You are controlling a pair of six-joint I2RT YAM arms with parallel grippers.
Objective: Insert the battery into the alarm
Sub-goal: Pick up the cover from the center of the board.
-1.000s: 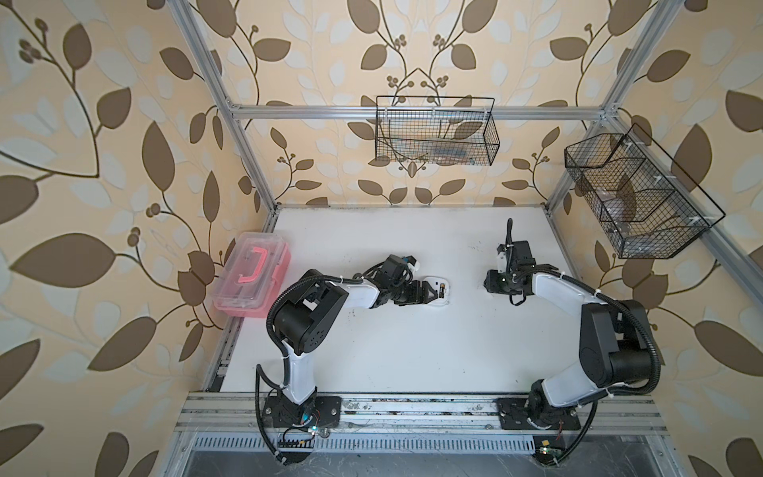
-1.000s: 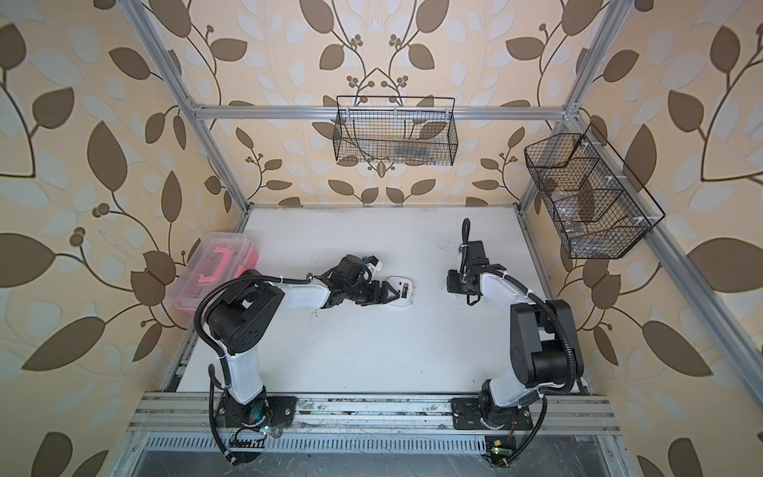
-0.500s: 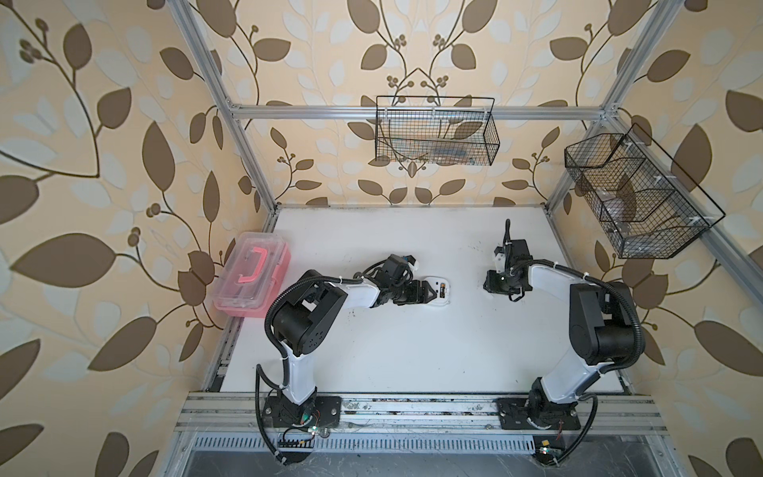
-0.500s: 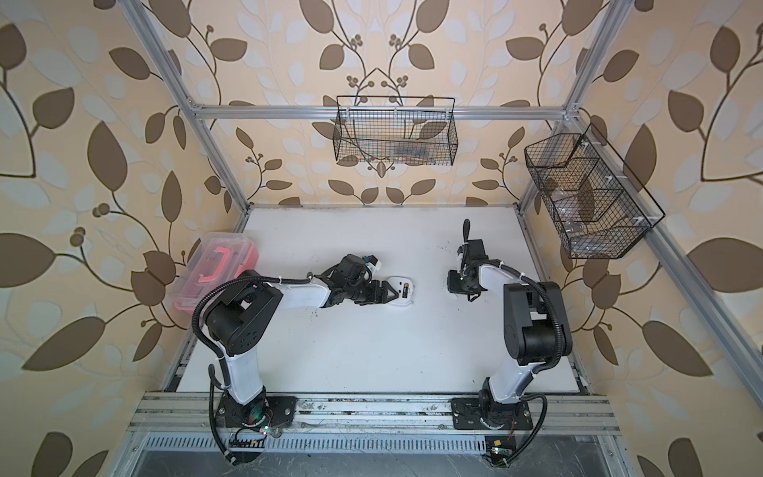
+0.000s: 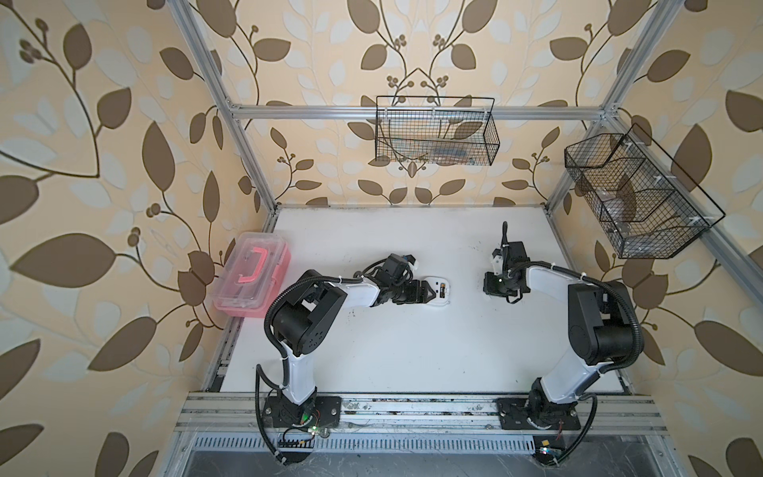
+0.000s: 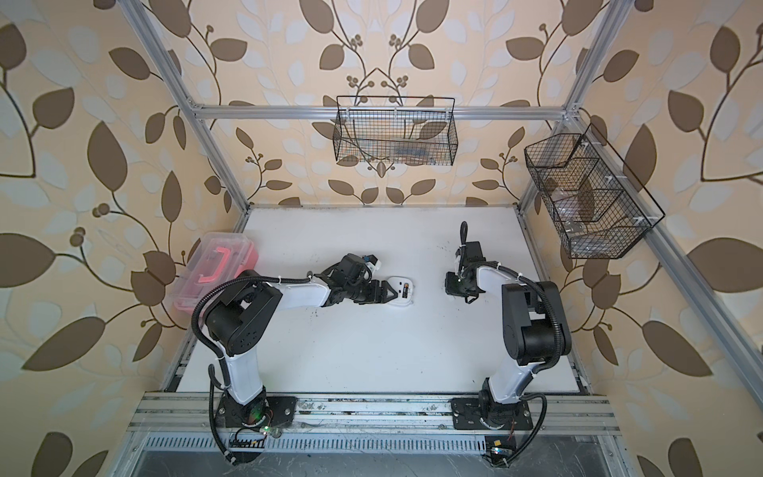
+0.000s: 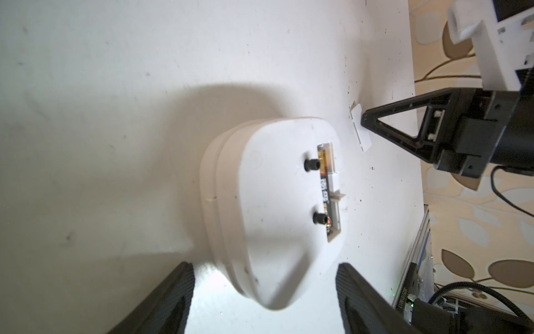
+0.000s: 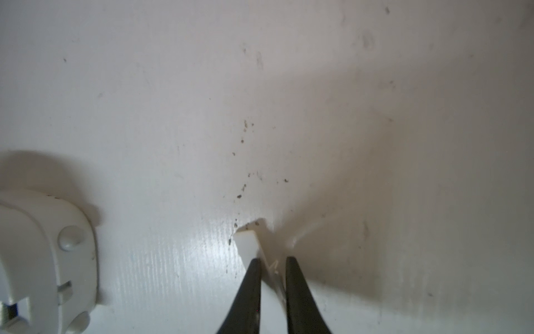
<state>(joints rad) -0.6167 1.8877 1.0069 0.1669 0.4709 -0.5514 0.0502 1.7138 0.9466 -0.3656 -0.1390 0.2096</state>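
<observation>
The white alarm (image 7: pixel 260 202) lies face down on the table, seen in both top views (image 5: pixel 439 296) (image 6: pixel 397 301). The black battery (image 7: pixel 324 185), with its copper end, sits in the open slot in the alarm's back. My left gripper (image 7: pixel 264 274) is open, one finger on each side of the alarm's near end with gaps on both sides. To the right, my right gripper (image 8: pixel 273 261) points down at the table and is closing on a thin white battery cover (image 8: pixel 248 240), which stands tilted on its edge (image 7: pixel 359 130).
A clear box with a pink handle (image 5: pixel 252 274) stands at the table's left edge. Two black wire baskets hang on the back wall (image 5: pixel 435 132) and the right wall (image 5: pixel 636 198). Dark specks dot the white table (image 8: pixel 242 188) near the cover.
The right gripper's jaws have closed in on the cover and the right arm's elbow has swung left and further back. The left arm and the alarm have not moved.
</observation>
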